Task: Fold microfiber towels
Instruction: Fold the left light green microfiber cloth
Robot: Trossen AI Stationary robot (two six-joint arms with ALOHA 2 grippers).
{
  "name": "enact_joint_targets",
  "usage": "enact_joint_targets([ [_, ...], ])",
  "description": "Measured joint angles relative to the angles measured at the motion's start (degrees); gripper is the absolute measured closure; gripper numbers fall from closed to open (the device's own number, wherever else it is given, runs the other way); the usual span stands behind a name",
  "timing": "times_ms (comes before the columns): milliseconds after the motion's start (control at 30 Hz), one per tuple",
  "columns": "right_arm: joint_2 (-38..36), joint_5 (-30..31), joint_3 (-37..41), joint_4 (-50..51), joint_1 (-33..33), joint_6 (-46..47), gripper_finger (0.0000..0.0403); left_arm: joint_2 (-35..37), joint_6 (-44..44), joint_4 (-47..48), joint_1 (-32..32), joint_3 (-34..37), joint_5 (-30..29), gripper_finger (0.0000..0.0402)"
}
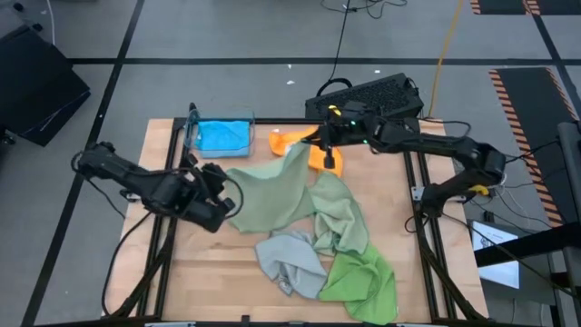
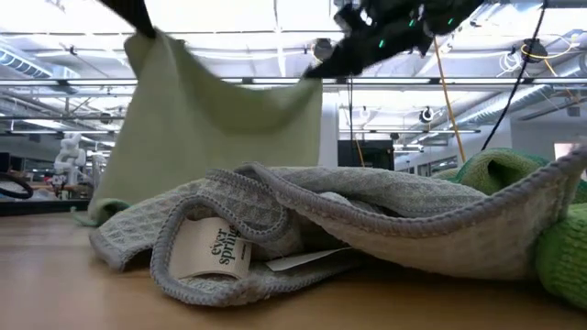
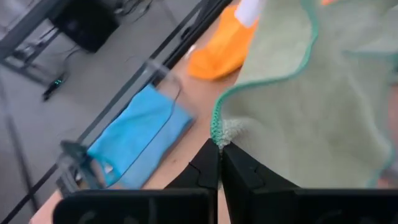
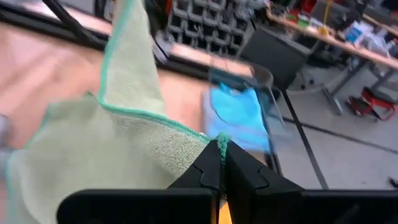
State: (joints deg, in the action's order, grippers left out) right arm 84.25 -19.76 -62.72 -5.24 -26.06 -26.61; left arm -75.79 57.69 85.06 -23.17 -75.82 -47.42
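A pale sage green microfiber towel (image 1: 272, 191) hangs spread between my two grippers, both shut on it: my left gripper (image 1: 234, 207) at the left, my right gripper (image 1: 304, 148) farther back. A second sage towel (image 1: 340, 218), a grey one (image 1: 290, 259) and a bright green one (image 1: 363, 277) lie crumpled on the table's right half. The orange towel (image 1: 286, 141) lies at the far edge, partly behind my right gripper. The blue towel (image 1: 222, 136) lies flat in a clear bin at the far left. My left gripper pinches a corner of the sage towel (image 3: 217, 134), at its green stitched edge, between its two fingers. The fingers slant down at it from the table's left. The cloth runs on from there to the other gripper. My right gripper pinches another corner of the same towel (image 4: 211, 140), on the stitched edge, between its two fingers, coming nearly level from the table's right. In the low view the towel (image 2: 220, 128) hangs below both grippers as a sheet, its top edge sagging a little between them.
A clear bin (image 1: 192, 127) stands at the far left corner. A black case (image 1: 372, 95) lies just beyond the table's far edge. Bare wood (image 1: 209, 272) shows at the near left. The grey towel's label (image 2: 215, 249) faces the low camera.
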Motion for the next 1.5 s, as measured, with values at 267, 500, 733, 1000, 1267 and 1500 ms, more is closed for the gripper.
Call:
enact_joint_targets([
  [267,2.3,-1.4,0.0,0.8,-2.4,-0.7,0.0401,0.2,-2.6,-5.9,4.9,8.2,1.3,0.0392],
  [500,-1.0,-1.6,0.0,0.6,-2.4,-0.6,0.0401,0.1,-6.2,-10.4,5.5,9.2,4.4,0.0392],
  [733,-1.2,-7.5,0.0,0.6,-1.2,2.2,0.0401,0.9,-4.6,-7.4,4.9,9.1,4.9,0.0392],
  [1000,-6.6,-3.4,0.0,1.8,4.5,7.9,0.0401,4.4,-13.0,-26.8,-3.4,4.2,12.3,0.0392],
  [1267,-13.6,1.6,0.0,4.0,13.0,9.2,0.0401,-0.3,-14.3,-25.9,-10.9,-8.6,7.9,0.0398],
  [1500,-14.8,-3.2,0.0,4.8,17.4,9.5,0.0401,-4.6,-23.0,-29.2,-18.1,-19.9,5.3,0.0399],
])
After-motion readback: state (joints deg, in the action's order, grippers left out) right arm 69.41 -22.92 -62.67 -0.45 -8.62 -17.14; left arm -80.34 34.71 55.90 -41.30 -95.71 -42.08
